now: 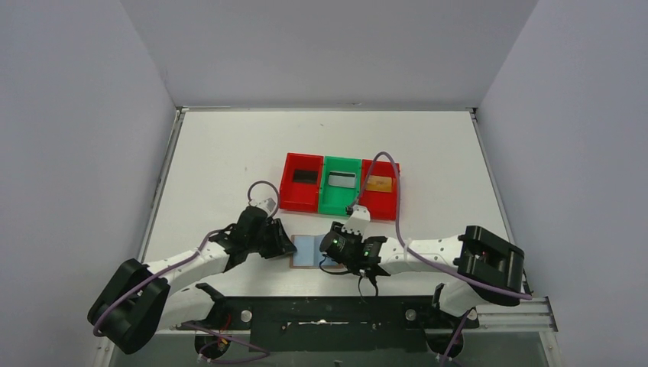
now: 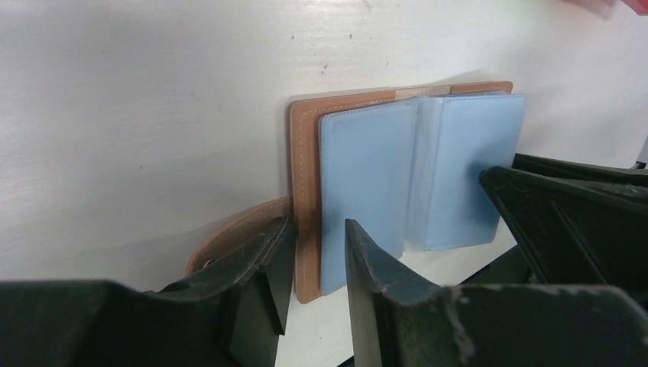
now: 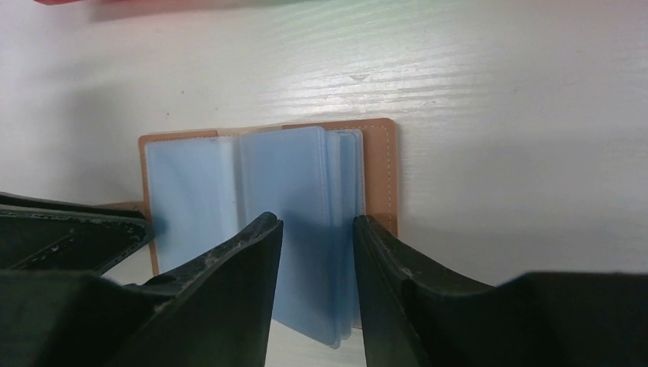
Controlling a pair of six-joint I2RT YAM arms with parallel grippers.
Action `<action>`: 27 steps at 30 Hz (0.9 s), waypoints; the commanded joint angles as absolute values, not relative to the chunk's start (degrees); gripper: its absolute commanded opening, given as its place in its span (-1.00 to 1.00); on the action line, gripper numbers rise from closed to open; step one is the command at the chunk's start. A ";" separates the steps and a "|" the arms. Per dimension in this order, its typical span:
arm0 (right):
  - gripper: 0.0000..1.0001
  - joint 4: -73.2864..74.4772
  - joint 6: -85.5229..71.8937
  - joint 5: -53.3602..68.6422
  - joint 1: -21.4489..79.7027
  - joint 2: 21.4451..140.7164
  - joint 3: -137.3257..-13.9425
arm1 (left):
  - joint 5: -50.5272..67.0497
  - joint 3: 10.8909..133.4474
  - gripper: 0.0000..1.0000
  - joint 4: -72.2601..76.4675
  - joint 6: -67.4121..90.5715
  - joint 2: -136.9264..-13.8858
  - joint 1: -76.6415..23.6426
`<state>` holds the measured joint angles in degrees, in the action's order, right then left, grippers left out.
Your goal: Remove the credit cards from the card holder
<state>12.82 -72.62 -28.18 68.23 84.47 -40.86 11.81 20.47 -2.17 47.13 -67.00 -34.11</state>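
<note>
1. Looking down from above: the card holder [image 1: 306, 250] lies open on the white bench [image 1: 229, 153], between the left gripper [image 1: 284, 246] and the right gripper [image 1: 330, 248]. Behind it, three bins [image 1: 341, 202] each hold one of the credit cards [image 1: 341, 180].
2. Left wrist: jaws narrowly parted, straddling the card holder's [image 2: 382, 168] tan edge, nothing visibly clamped.
3. Right wrist: jaws narrowly parted over its blue sleeves [image 3: 294, 176], nothing visibly clamped.

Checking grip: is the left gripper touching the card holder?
Cannot tell: left wrist view shows left gripper fingers straddling the card holder edge, hiding any contact.
</note>
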 commanded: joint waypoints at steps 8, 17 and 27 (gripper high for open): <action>-0.57 9.26 -68.13 -28.70 68.52 86.46 -42.80 | 13.96 17.57 -0.60 5.58 49.96 -65.26 -34.56; -0.48 5.89 -62.67 -26.05 69.76 85.44 -44.62 | 14.65 18.20 -0.69 6.09 49.92 -66.22 -34.88; -0.32 -4.86 -59.70 -18.84 67.67 84.27 -41.12 | 14.72 18.25 -0.69 5.89 50.01 -65.94 -34.91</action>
